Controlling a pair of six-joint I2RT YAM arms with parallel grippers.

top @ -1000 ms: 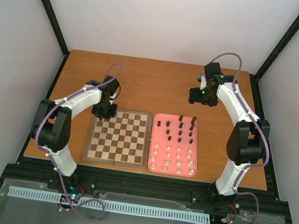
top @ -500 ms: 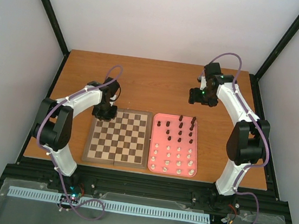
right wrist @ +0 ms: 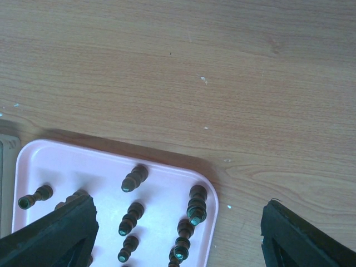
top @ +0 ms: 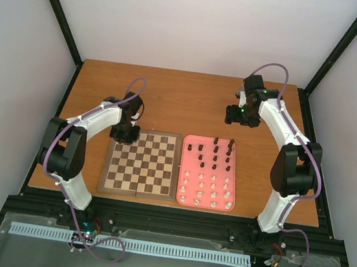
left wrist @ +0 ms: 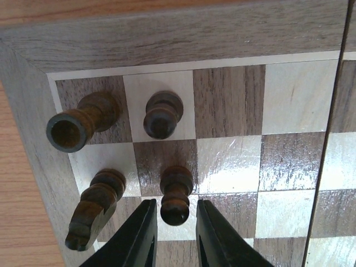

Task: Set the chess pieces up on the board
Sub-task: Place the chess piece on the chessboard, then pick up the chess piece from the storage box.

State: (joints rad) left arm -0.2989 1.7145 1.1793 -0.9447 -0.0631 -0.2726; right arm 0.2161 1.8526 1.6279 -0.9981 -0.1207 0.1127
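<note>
The board (top: pixel 137 193) lies left of centre. In the left wrist view its far-left corner (left wrist: pixel 167 33) holds a dark rook (left wrist: pixel 75 125), a knight (left wrist: pixel 94 208) and two pawns, one at the back (left wrist: pixel 161 114). My left gripper (left wrist: pixel 173 222) is open, its fingers (left wrist: pixel 133 239) either side of the nearer pawn (left wrist: pixel 176 194) with a small gap on each side; the pawn stands on the board. In the top view this gripper (top: pixel 125 133) is over that corner. My right gripper (top: pixel 239 117) is wide open and empty (right wrist: pixel 178 233), above the tray's far edge.
The pink tray (top: pixel 183 173) right of the board holds dark pieces (top: pixel 215 152) in its far rows and cream pieces (top: pixel 210 189) in its near rows. Its far right corner (right wrist: pixel 208 194) shows in the right wrist view, with bare wooden table (right wrist: pixel 222 83) beyond.
</note>
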